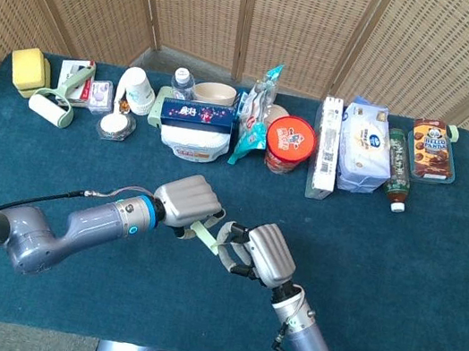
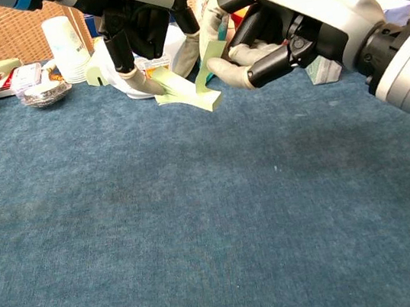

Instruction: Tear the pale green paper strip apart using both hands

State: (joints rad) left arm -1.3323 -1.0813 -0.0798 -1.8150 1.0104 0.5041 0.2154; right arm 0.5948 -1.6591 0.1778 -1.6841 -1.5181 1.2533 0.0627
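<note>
The pale green paper strip (image 2: 184, 93) hangs above the tabletop (image 2: 202, 239) between both hands — thin and floppy, likely to rip easily if pinched close together. The left hand (image 2: 141, 24) pinches one end; the right hand (image 2: 271, 24) curls closed on the other end.

A big table (image 1: 437, 266) with a dark blue-green cloth stands under bright, even light, and behind it, past the far edge, a folding screen (image 1: 192, 4) of woven brown wicker with wooden posts shuts off the room.
</note>
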